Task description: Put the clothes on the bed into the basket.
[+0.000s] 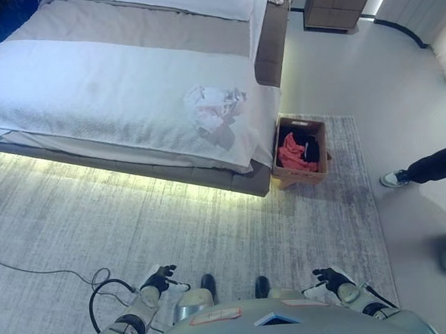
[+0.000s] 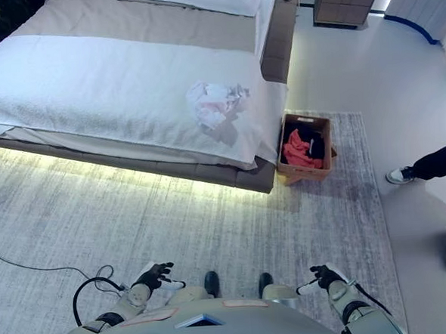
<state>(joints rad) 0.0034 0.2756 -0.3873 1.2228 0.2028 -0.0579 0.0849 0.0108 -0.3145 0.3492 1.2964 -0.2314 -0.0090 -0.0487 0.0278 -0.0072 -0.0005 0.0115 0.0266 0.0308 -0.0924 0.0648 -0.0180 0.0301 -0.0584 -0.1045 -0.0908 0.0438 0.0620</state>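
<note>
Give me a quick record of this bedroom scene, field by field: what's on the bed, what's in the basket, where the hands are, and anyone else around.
On bed: a crumpled white garment near the bed's corner
Basket: brown basket on the rug beside that corner, holding red cloth and dark cloth
Left hand: well above the rug, holding nothing
Right hand: well above the rug, holding nothing
Person: leg and shoe at right
Background: nightstand

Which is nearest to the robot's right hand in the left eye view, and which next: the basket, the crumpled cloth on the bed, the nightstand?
From the right hand:
1. Basket, on the rug beside the bed's corner.
2. Crumpled cloth, on the bed, farther left.
3. Nightstand, at the top.
</note>
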